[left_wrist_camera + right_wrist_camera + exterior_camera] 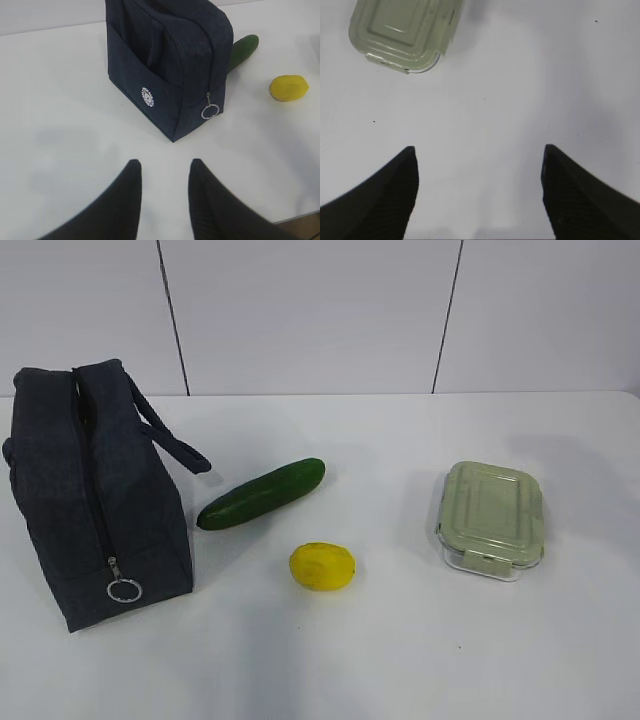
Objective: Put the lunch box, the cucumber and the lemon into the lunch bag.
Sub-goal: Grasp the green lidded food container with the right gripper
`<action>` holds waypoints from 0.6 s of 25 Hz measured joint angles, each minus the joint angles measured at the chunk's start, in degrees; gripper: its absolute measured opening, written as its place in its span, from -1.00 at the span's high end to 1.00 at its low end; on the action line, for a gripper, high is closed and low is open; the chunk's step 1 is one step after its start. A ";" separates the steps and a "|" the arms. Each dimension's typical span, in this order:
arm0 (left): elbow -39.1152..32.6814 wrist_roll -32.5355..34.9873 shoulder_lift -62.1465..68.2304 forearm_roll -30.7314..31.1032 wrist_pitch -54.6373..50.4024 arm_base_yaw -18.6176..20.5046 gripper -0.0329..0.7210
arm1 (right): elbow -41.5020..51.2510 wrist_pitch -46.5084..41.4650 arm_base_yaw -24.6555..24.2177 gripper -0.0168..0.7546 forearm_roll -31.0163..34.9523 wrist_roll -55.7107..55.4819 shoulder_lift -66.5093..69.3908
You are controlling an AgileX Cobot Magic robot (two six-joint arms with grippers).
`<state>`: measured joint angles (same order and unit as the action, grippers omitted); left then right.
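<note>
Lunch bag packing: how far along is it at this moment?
Nothing is packed yet. The boxy dark navy fabric lunch bag stands unzipped, its silver ring pull at the low end. The long dark green cucumber, the small yellow lemon and the clear lunch box with a sage-green lid all lie on the white table. The left gripper and right gripper are open and empty. All three placements remain.

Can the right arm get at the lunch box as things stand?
Probably yes. The right gripper is open and empty, with only bare table between it and the lunch box, which sits closed and apart from the lemon.
</note>
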<state>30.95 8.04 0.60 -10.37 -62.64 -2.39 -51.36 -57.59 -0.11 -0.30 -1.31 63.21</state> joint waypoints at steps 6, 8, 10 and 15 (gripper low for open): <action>0.00 0.00 0.00 -0.83 0.73 0.00 0.21 | 0.00 0.53 0.00 -0.54 0.00 0.00 0.60; 0.00 0.00 0.41 -1.83 1.19 0.00 0.10 | 0.00 0.58 0.00 -0.54 0.00 0.00 0.84; 0.00 0.00 0.96 -2.79 1.51 0.00 0.01 | 0.00 0.69 0.00 -0.54 0.00 0.00 0.84; 0.00 -0.52 6.24 -6.10 3.62 0.00 -0.08 | 0.00 0.83 0.00 -0.54 0.00 0.00 0.84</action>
<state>30.95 7.52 6.84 -16.47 -59.02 -2.39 -51.36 -56.76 -0.11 -0.30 -1.31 64.05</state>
